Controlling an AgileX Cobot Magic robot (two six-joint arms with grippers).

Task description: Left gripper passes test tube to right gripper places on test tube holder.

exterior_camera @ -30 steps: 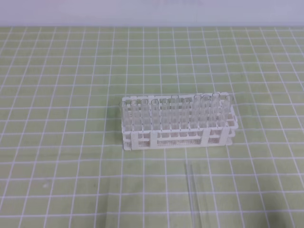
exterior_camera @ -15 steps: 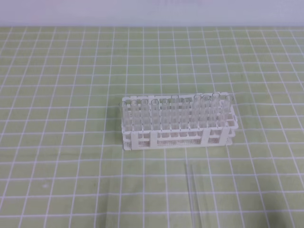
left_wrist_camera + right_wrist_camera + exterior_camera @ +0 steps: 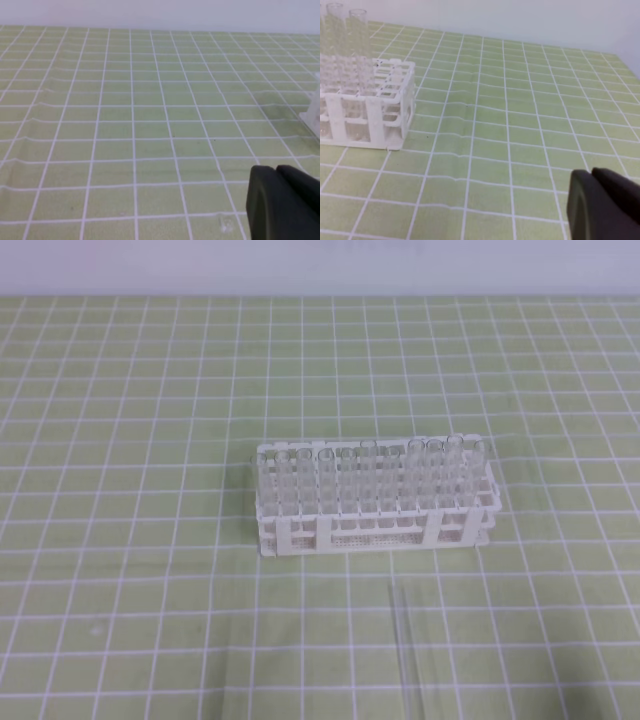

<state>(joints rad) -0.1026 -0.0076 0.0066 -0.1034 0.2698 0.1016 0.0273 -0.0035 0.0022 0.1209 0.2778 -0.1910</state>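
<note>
The test tube [image 3: 405, 650] lies flat on the green grid mat, in front of the test tube holder and a little right of its middle, running toward the near edge. The test tube holder [image 3: 350, 536] is a white lattice rack with rows of clear tubes standing in it. In the right wrist view the holder [image 3: 395, 125] stands at the far left. Neither gripper appears in the exterior high view. The left gripper [image 3: 276, 170] shows in its wrist view, shut and empty above bare mat. The right gripper [image 3: 591, 174] is likewise shut with nothing in it.
A green mat with a white grid [image 3: 120, 540] covers the table up to a pale wall at the back. A white rack corner [image 3: 312, 115] pokes in at the right edge of the left wrist view.
</note>
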